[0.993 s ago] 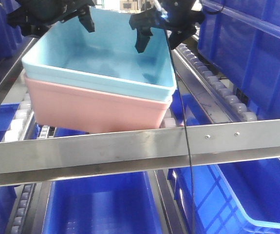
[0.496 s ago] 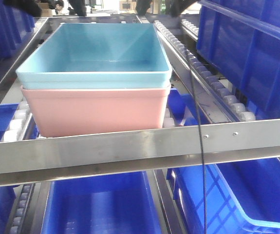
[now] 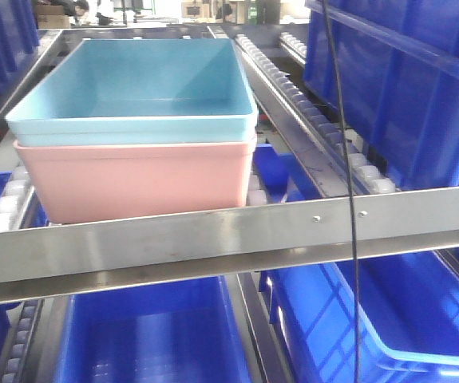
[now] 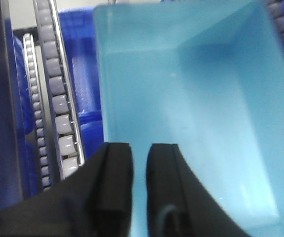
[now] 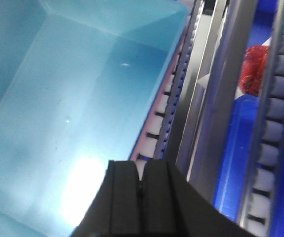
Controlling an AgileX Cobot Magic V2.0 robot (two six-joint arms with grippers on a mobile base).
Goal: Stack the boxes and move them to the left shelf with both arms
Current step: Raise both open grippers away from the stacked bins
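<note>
The turquoise bin (image 3: 133, 88) sits nested level in the pink bin (image 3: 133, 179). The stack rests on the left shelf's rollers (image 3: 9, 195), just behind the steel front bar (image 3: 213, 235). Neither gripper shows in the front view; only a thin black cable (image 3: 349, 199) hangs there. In the left wrist view my left gripper (image 4: 140, 145) hovers over the turquoise bin (image 4: 191, 98) near its left wall, jaws a little apart and empty. In the right wrist view my right gripper (image 5: 141, 165) is shut and empty above the turquoise bin's (image 5: 72, 98) right rim.
Dark blue crates stand on the right (image 3: 405, 80) and on the lower level (image 3: 149, 335). A roller lane (image 3: 349, 155) runs along the right of the stack. A red object (image 5: 253, 69) lies beyond the right rail.
The turquoise bin has settled level into the pink bin. Both grippers have let go and left the front view. The stack now sits slightly further left in that view.
</note>
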